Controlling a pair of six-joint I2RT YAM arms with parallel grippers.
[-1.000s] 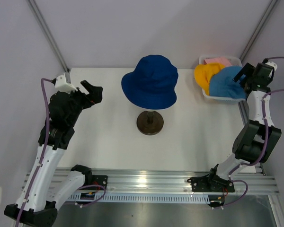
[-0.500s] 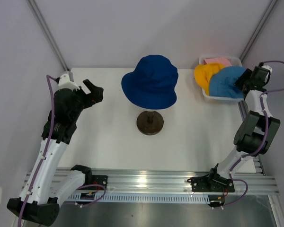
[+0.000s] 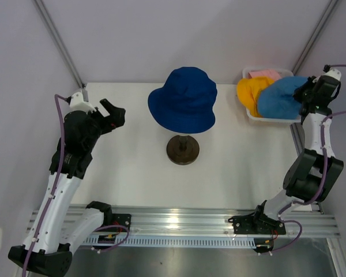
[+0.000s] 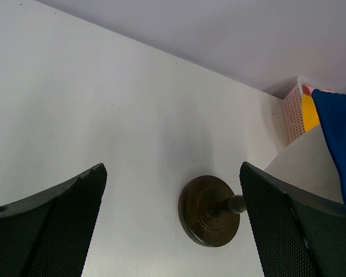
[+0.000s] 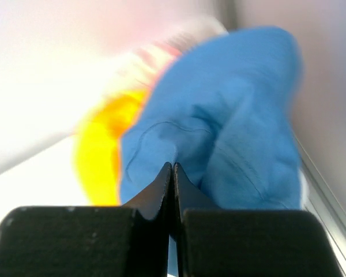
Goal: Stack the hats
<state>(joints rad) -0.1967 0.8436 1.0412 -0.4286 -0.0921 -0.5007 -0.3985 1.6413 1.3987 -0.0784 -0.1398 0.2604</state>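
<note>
A dark blue hat (image 3: 183, 99) sits on the mannequin head over the dark round base (image 3: 183, 149) at the table's middle; its edge shows in the left wrist view (image 4: 339, 144). My right gripper (image 3: 305, 95) is shut on the light blue hat (image 3: 279, 99), which it holds lifted over the white basket (image 3: 259, 118); the wrist view shows the jaws (image 5: 173, 167) pinching the blue fabric (image 5: 230, 138). The yellow-orange hat (image 3: 249, 91) and the pink hat (image 3: 264, 74) lie in the basket. My left gripper (image 3: 116, 113) is open and empty, above the table's left side.
The mannequin base (image 4: 209, 210) stands ahead of my left gripper. Grey walls close the back and sides. The basket (image 4: 292, 112) stands in the far right corner.
My right gripper has closed on the light blue hat and lifted it up and to the right. The left arm has barely moved.
</note>
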